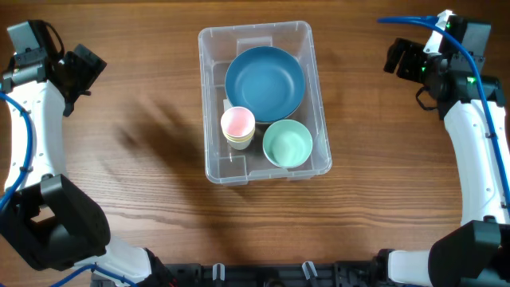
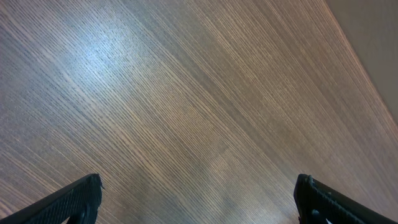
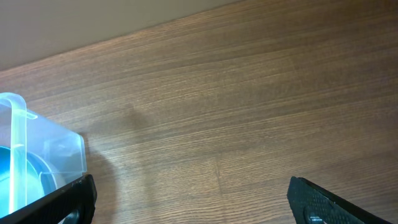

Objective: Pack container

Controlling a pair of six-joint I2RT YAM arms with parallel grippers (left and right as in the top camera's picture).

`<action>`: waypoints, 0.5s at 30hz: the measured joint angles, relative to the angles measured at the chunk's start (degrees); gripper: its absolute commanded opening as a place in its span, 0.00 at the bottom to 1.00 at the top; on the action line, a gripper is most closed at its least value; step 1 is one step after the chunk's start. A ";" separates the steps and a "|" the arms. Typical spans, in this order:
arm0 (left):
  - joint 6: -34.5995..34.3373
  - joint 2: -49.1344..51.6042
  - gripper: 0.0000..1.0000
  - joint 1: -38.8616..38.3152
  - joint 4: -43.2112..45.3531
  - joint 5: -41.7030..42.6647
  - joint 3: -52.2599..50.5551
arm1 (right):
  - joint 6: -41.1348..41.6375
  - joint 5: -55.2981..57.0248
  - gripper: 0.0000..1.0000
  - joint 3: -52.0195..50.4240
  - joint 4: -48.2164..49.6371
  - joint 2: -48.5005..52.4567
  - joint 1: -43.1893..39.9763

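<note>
The wooden table (image 1: 143, 159) spans most of what I see; my left arm (image 1: 32, 135) runs up its left side and my right arm (image 1: 478, 151) up its right side, both well apart from the middle; the container (image 1: 213, 88) stands upright at the centre of the table, a little toward the far edge, its long sides running away from me; it is clear, so I can see the wood through its walls.

Inside it, the blue dish (image 1: 264, 82) takes up the far half, leaning slightly against the right wall; the green bowl (image 1: 288, 143) sits in the near right corner, just beside the dish's near edge; the cups (image 1: 237, 126) stand stacked just left of the bowl, a pink one on top of paler ones, touching or nearly touching the dish; I cannot tell which.

My left gripper (image 2: 198, 186) hangs over bare wood near the far left corner, jaws spread wide and grasping nothing; my right gripper (image 3: 191, 186) is likewise released, jaws wide apart over bare wood, with one corner of the container showing at the left edge of that wrist view, well clear of my fingers.
</note>
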 measured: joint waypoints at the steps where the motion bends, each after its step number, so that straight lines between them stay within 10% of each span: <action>1: 0.00 0.00 1.00 0.00 0.00 0.00 0.00 | 0.00 0.00 0.99 0.00 0.00 0.00 0.00; 15: 0.00 0.00 1.00 0.00 0.00 0.02 0.00 | -0.15 1.29 1.00 -0.11 -2.36 0.00 0.00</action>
